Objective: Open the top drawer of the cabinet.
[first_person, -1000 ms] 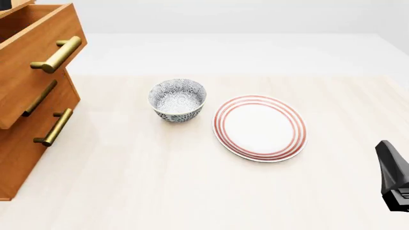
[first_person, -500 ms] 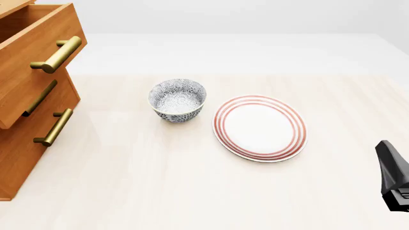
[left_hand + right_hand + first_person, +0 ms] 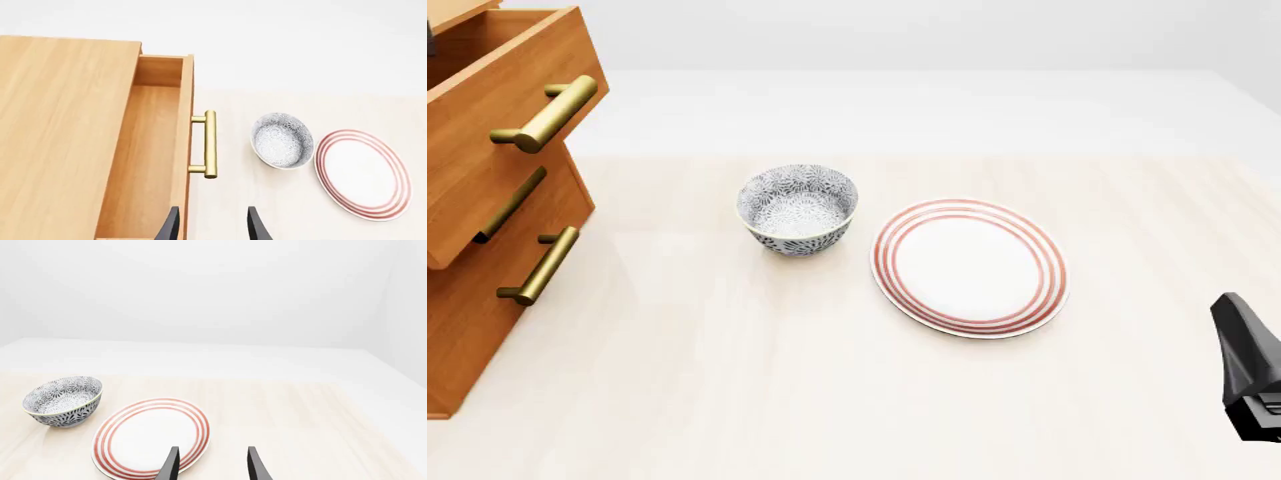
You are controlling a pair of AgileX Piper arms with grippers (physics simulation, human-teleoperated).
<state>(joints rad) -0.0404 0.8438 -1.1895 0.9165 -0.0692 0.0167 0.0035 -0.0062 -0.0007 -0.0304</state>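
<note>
The top drawer stands pulled out from the cabinet at the left edge of the table, its front jutting past the 2 drawers beneath. It is a deep box of orange-brown wood with fine straight grain; seen from the left wrist camera, its plain interior is open to view beside the flat cabinet top. Its handle is a smooth brass cylinder on 2 short posts, set apart from the drawer front. The middle drawer's handle and the bottom drawer's handle are the same brass bars.

The left gripper hangs above the drawer's front edge, its 2 dark tapered fingers spread apart and holding nothing, clear of the handle.

On the pale, faintly grained tabletop, well apart from the cabinet, sits a round bowl with a dense blue-grey leaf pattern inside and out. Just beside it, not touching, lies a flat white plate ringed with 3 thin red bands near its rim.

The right gripper is low over the table near the plate, fingers spread and empty; the front view shows only a black part of the right arm at the right edge.
</note>
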